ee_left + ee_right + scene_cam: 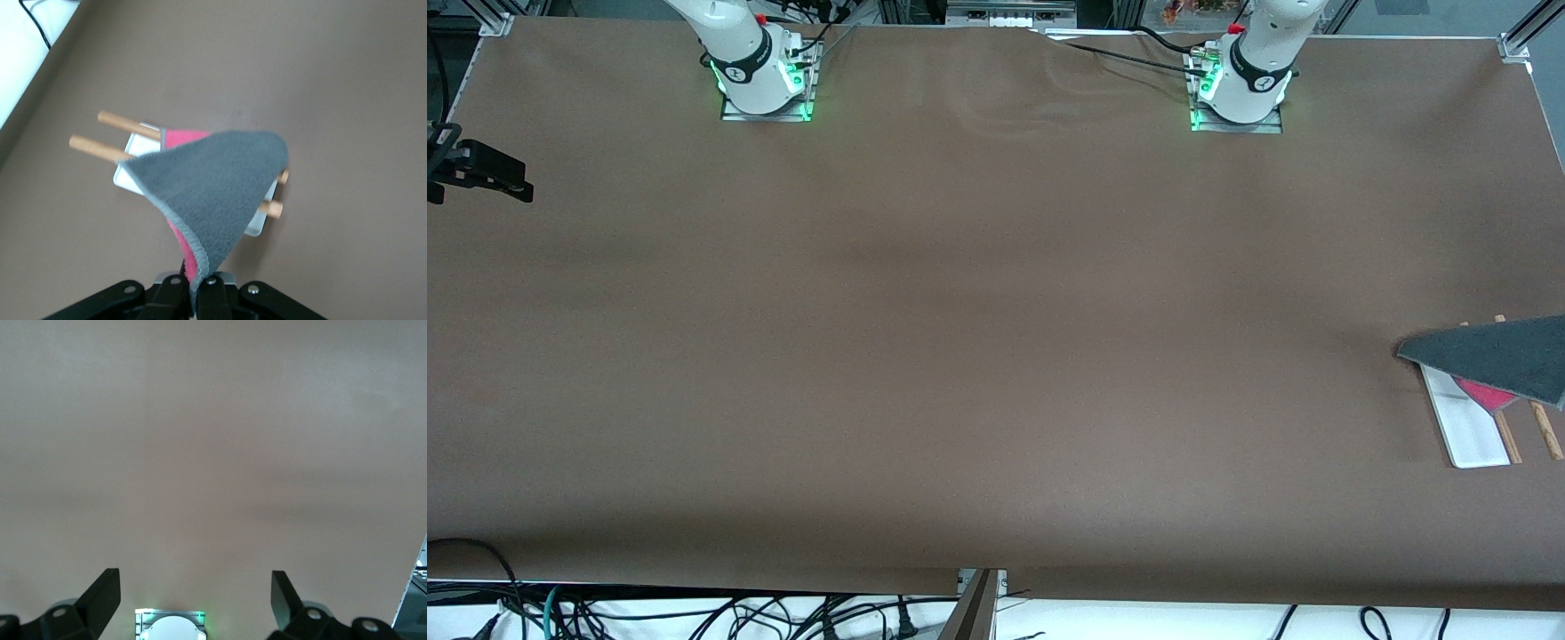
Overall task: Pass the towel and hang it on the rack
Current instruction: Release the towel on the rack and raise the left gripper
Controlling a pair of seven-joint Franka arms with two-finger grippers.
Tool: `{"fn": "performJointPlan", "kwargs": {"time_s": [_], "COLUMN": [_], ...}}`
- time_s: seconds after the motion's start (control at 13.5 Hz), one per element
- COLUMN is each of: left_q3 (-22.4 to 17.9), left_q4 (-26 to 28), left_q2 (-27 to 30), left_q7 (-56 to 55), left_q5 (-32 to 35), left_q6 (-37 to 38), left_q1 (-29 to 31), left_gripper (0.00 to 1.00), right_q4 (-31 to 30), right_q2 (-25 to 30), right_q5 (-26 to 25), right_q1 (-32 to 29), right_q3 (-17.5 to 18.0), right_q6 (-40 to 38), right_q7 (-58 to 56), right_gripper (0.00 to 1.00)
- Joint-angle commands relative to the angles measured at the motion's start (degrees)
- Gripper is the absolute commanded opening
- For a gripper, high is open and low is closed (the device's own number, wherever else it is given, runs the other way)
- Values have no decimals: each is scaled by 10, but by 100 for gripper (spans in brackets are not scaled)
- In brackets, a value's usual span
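Note:
The towel (1503, 356) hangs grey face up over the rack at the left arm's end of the table, with a patch of its pink face showing beneath. In the left wrist view the left gripper (200, 293) is shut on one corner of the towel (213, 187), which drapes over the rack's white base (125, 176) and two wooden rods (100, 148). The crossbar is hidden under the cloth. In the front view the white base (1467, 427) and rod ends (1545, 431) stick out nearer the camera. The right gripper (195, 583) stands open and empty over bare table above its own base.
The brown table cover (960, 311) runs between the two arm bases (765, 80) (1240, 89). The black right gripper juts in at the right arm's end. The table's edge (47, 73) lies close beside the rack. Cables (694, 618) hang below the near edge.

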State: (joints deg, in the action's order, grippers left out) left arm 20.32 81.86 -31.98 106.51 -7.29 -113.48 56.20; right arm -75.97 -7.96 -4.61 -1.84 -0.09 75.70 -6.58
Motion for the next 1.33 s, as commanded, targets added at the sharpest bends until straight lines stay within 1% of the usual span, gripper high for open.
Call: {"fn": "performJointPlan", "kwargs": {"time_s": [0.0,0.15,0.3,0.37,0.44,0.52,0.74,0.81,1.11,1.26], "left_q3": [9,9,9,9,9,9,9,10,19,19], "left_q4": [-39,-39,-40,-40,-40,-40,-42,-56,-90,-93], "left_q2": [-38,-50,-62,-68,-70,-78,-79,-79,-67,-49], "left_q7": [26,28,56,71,79,79,77,72,54,24], "left_q5": [3,2,3,2,3,1,-7,-7,-5,-4], "left_q6": [6,-10,-30,-39,-46,-47,-47,-43,-38,-23], "left_q1": [10,23,34,35,39,47,66,67,58,45], "left_gripper": [0,0,0,3,41,99,100,100,100,100], "right_q4": [-10,-10,-10,-10,-10,-10,-5,-5,-4,-4], "right_q2": [2,4,4,3,1,1,-11,-11,-12,-12], "right_q5": [6,7,8,9,9,9,8,7,7,8], "right_q1": [-5,-4,-3,-3,-3,-2,0,1,2,2], "right_q3": [3,4,4,4,4,4,6,8,9,9], "right_q6": [1,-2,0,0,1,1,1,1,2,2], "right_q7": [12,20,42,43,41,39,35,37,34,33], "right_gripper": [100,100,100,100,100,100,100,100,100,100]}}
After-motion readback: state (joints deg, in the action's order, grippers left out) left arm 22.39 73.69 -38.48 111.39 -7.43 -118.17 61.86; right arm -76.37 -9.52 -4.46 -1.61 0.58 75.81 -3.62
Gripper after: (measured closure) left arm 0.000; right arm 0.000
